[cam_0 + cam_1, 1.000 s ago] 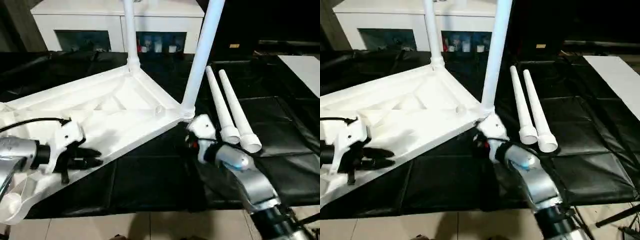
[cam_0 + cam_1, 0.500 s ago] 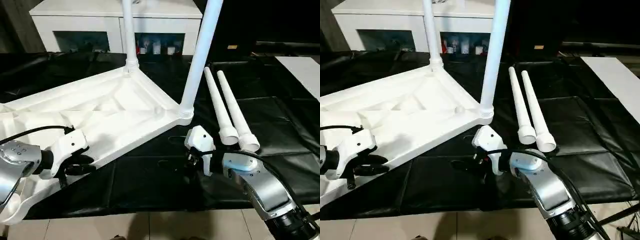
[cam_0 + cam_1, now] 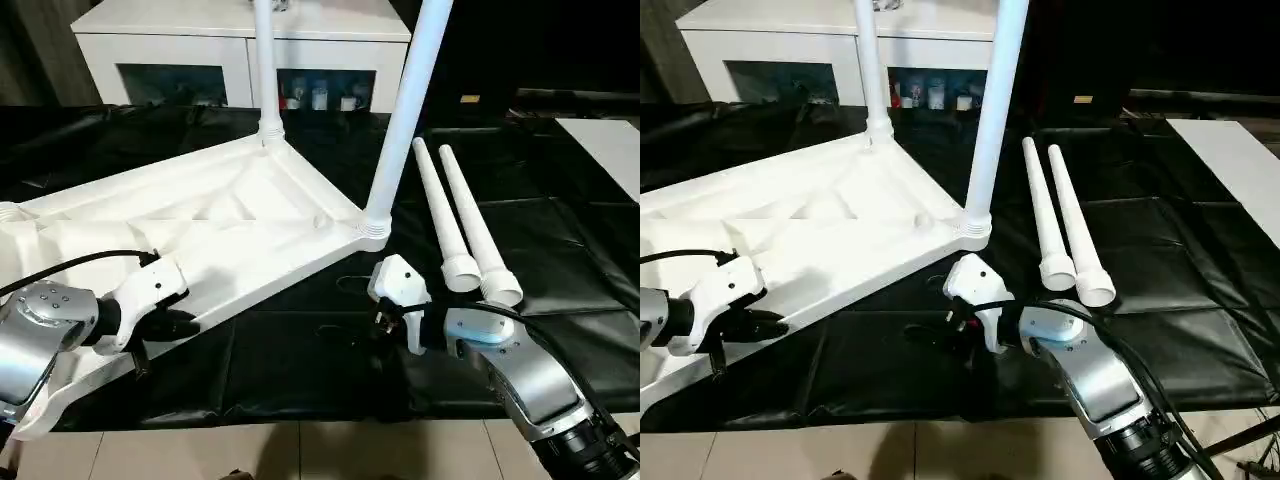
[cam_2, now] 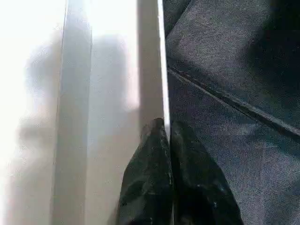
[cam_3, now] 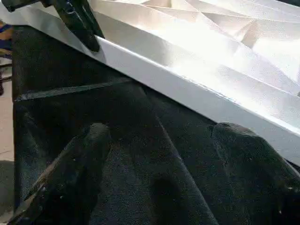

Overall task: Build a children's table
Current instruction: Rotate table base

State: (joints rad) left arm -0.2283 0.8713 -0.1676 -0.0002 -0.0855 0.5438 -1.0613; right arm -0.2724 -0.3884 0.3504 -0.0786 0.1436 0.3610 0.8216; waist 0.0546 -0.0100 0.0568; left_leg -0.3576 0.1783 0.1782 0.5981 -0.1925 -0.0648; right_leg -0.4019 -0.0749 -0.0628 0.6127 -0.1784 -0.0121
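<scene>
The white tabletop (image 3: 230, 215) lies upside down on the black mat, ribbed underside up. Two white legs (image 3: 265, 70) (image 3: 405, 110) stand upright in its far and right corner sockets. Two more legs (image 3: 440, 215) (image 3: 475, 230) lie side by side on the mat to the right. My left gripper (image 3: 188, 322) is shut, its fingertips (image 4: 164, 129) pinching the tabletop's near rim between them. My right gripper (image 3: 930, 335) hovers open over the mat in front of the right corner socket, with nothing between its fingers (image 5: 89, 154).
A white cabinet with glass doors (image 3: 240, 50) stands behind the work. A flat white board (image 3: 610, 140) lies at the far right. The black mat (image 3: 300, 360) ends near me at a tiled floor (image 3: 300, 450).
My left gripper's fingers have closed and sit at the tabletop's near rim. My right gripper has pulled back from the right corner socket to the mat in front of it.
</scene>
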